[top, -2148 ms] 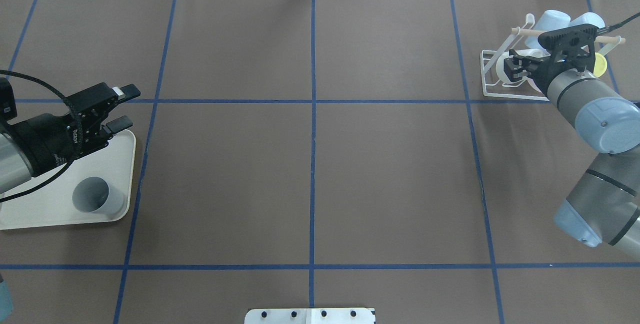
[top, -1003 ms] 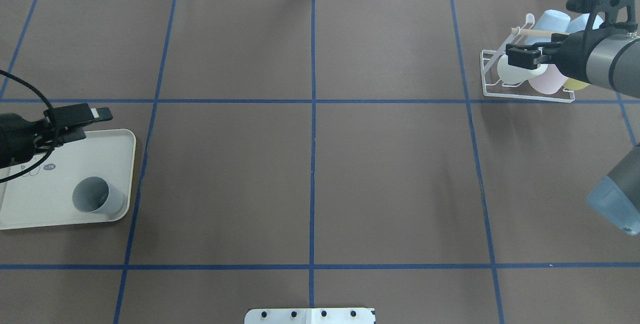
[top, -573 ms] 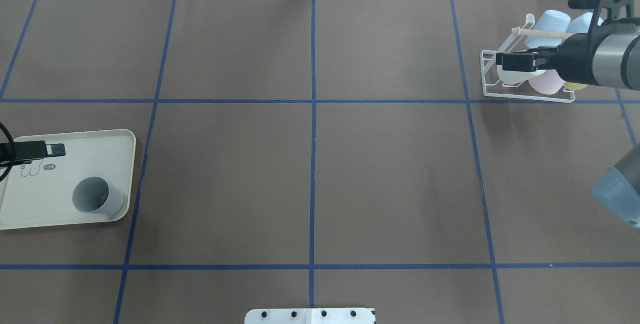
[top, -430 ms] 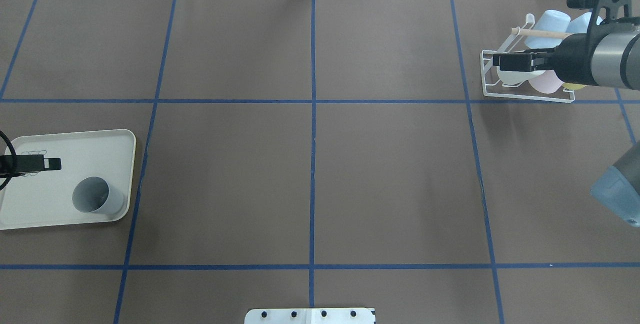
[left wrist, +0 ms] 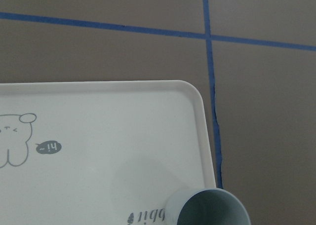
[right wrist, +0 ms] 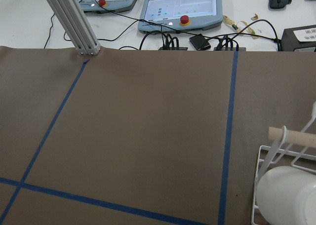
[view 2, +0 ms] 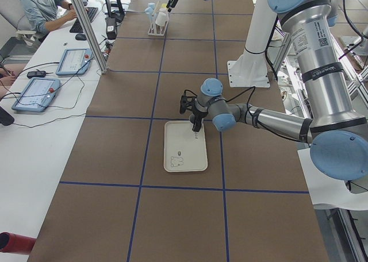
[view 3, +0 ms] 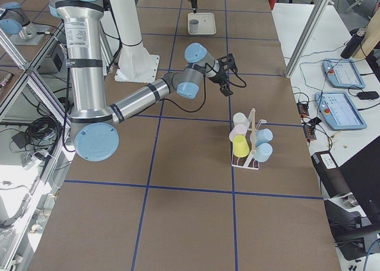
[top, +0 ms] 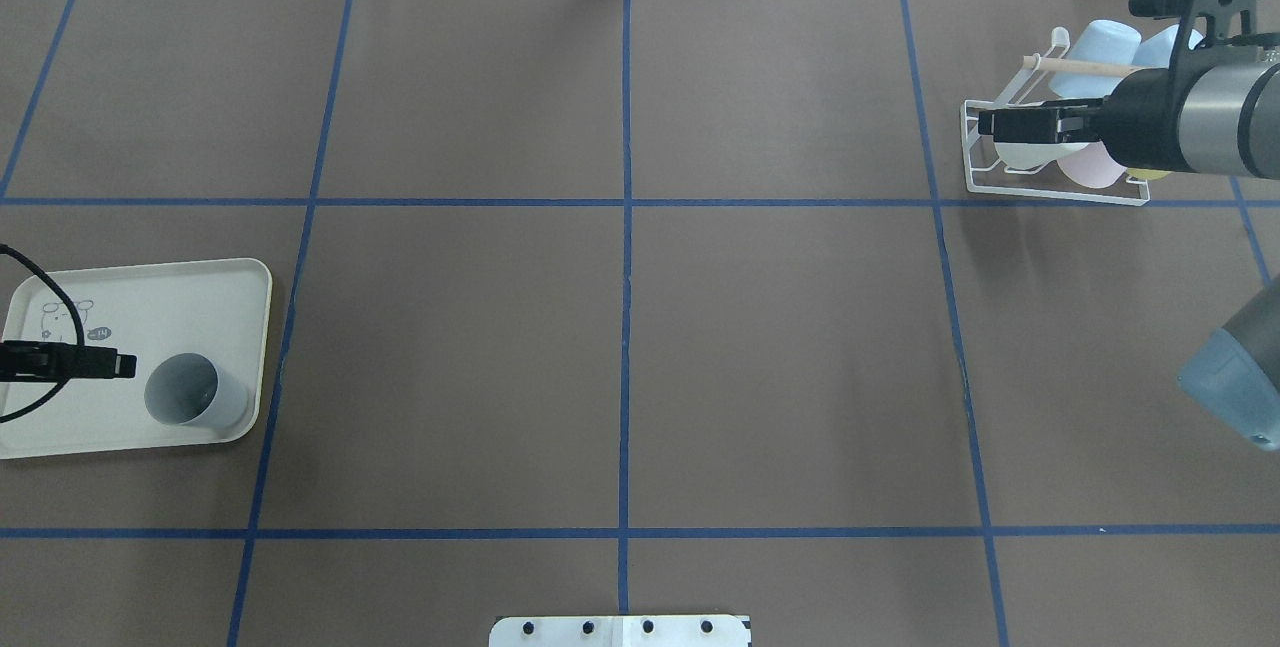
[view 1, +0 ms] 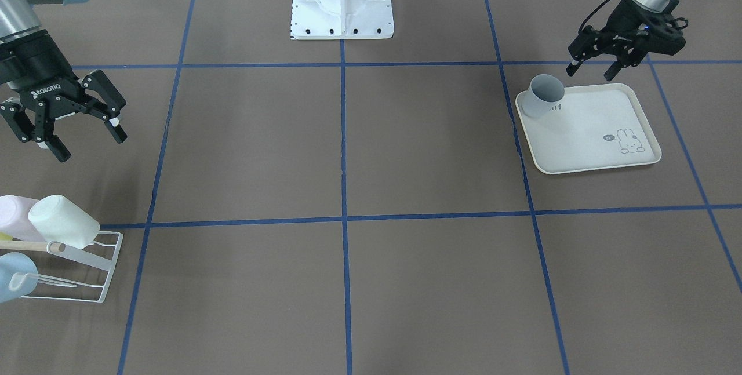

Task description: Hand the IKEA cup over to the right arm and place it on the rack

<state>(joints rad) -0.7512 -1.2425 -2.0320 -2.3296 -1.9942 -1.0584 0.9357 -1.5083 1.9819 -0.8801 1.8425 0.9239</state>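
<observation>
The grey IKEA cup (top: 190, 393) stands upright in a near corner of the cream tray (top: 130, 302); it also shows in the front view (view 1: 545, 94) and the left wrist view (left wrist: 212, 210). My left gripper (view 1: 591, 69) hangs open above the tray's edge, beside the cup and apart from it; from overhead the left gripper (top: 112, 365) appears edge-on. The right gripper (view 1: 90, 144) is open and empty, raised beside the rack (top: 1050, 189). In the overhead view the right gripper (top: 1012, 123) overlaps the rack's left end.
On the rack (view 1: 87, 273) hang a white cup (view 1: 64, 221), a pink cup (top: 1095, 165), a yellow one (view 3: 240, 145) and pale blue ones (top: 1105, 42). The robot's base plate (view 1: 342, 1) sits at the table's middle edge. A person sits at a side desk (view 2: 40, 12).
The left gripper has swung across the tray toward the grey cup and turned edge-on. The right gripper has drawn back from the white cup on the rack and levelled out.
</observation>
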